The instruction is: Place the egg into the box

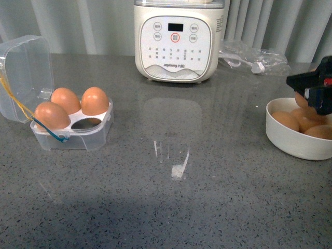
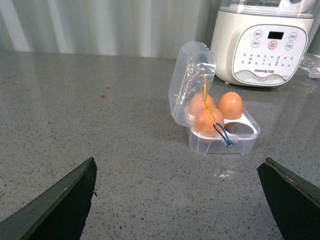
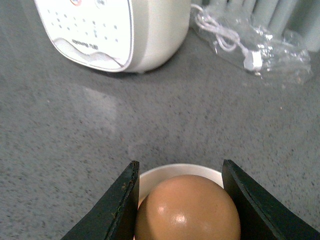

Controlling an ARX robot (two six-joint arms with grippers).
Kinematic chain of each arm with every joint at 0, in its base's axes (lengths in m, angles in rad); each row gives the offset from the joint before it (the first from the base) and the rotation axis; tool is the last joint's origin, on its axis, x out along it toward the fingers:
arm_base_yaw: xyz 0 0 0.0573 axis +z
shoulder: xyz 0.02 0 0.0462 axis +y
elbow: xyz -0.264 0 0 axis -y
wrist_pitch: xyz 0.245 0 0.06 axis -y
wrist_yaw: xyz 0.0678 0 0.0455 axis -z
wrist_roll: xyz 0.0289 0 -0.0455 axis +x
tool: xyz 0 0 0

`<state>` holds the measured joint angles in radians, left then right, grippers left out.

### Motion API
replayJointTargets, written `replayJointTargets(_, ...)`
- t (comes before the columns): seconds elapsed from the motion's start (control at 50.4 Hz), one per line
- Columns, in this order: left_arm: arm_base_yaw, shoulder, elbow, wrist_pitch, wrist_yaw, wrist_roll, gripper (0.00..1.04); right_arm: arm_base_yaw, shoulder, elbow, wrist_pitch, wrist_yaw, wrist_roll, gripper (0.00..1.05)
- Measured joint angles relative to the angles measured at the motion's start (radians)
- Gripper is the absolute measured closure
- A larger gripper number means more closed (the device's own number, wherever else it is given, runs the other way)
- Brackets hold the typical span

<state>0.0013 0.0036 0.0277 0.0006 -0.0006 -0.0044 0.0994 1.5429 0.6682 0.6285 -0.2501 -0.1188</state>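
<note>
Three brown eggs (image 1: 66,99) already sit in the clear box (image 1: 78,139) on the left side of the gray table (image 1: 207,207). One cup (image 1: 85,123) in the box, the one at the front right, is empty. The lid (image 1: 23,72) stands open at the left side of the box. A yellow band (image 1: 13,98) and a blue band (image 1: 54,134) hang by the front left corner of the box.

Now look to the right. Your right fingers (image 3: 120,210) are closed on the egg (image 3: 187,210), with one finger pressed on each side of it. The egg is held just over the white bowl (image 1: 290,145), far away from the box. More brown eggs (image 1: 285,120) lie in that bowl. You cannot tell if the held egg touches them.

Your left fingers (image 2: 65,200) are spread wide apart, and nothing is between them. They hang over the table, and the box is out in front of them, well apart.

A white cooker (image 1: 175,39) with buttons stands in the middle at the back of the table. A clear bag (image 1: 254,59) with a white cord inside lies to its right.
</note>
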Motion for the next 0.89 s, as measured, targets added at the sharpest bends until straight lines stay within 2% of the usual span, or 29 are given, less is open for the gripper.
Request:
replayJointTargets(0.199,0.0,0.0,0.0,0.0,0.0,0.0,0.07,0.092,-0.069,0.053,-0.047,-0.04,0.028,0.61)
replayJointTargets(0.377,0.0,0.0,0.0,0.0,0.0,0.0,0.07,0.272,0.066,0.203,-0.056,-0.061,0.032,0.61)
replayJointTargets(0.576,0.0,0.0,0.0,0.0,0.0,0.0,0.07,0.367,0.196,0.309,-0.032,-0.09,0.041,0.61)
replayJointTargets(0.695,0.0,0.0,0.0,0.0,0.0,0.0,0.07,0.425,0.258,0.368,-0.013,-0.148,0.037,0.61)
replayJointTargets(0.893,0.0,0.0,0.0,0.0,0.0,0.0,0.07,0.494,0.333,0.45,-0.051,-0.188,0.037,0.61)
